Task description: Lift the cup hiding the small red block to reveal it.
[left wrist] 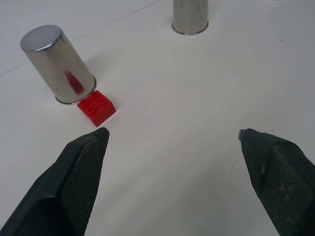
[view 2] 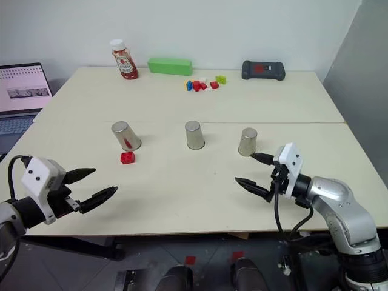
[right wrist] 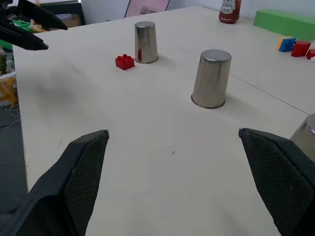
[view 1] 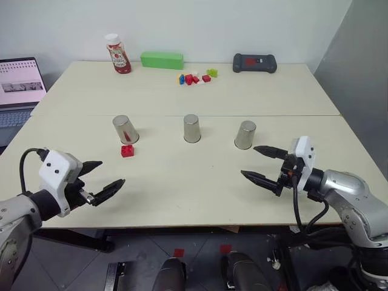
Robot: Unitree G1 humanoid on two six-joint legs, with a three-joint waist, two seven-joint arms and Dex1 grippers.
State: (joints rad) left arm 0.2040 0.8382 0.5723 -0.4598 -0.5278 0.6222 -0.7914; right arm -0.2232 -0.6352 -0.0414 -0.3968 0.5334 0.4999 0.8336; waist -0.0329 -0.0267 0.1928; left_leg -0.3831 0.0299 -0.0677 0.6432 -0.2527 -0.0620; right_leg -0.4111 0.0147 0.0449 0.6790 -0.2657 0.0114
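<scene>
Left gripper (view 1: 100, 179): is being held with its two black fingers spread apart, nothing between them, hovering over the near left part of the table (view 1: 182, 182).
Right gripper (view 1: 260, 163): is being held wide apart and empty, fingers pointing toward the table's middle, low over the near right part of the tabletop.
Small red block (view 1: 127, 151): is lying uncovered on the table, studs up, just beside the base of the left cup on its near side; whether the two are touching cannot be told.
Cup (view 1: 125, 129): is standing upside down on the table, the leftmost of three in a row; the block's red is being reflected in its wall.
Middle cup (view 1: 191, 128): is standing inverted, apart from the others.
Right cup (view 1: 245, 134): is standing inverted, just beyond the right gripper's upper finger.
Far edge of table: a ketchup bottle (view 1: 118, 54), a green box (view 1: 162, 60), a cluster of coloured bricks (view 1: 195, 77) and a black controller (view 1: 254, 62) are lined up there.
Left of table: a laptop (view 1: 19, 88) is being displayed open.
</scene>
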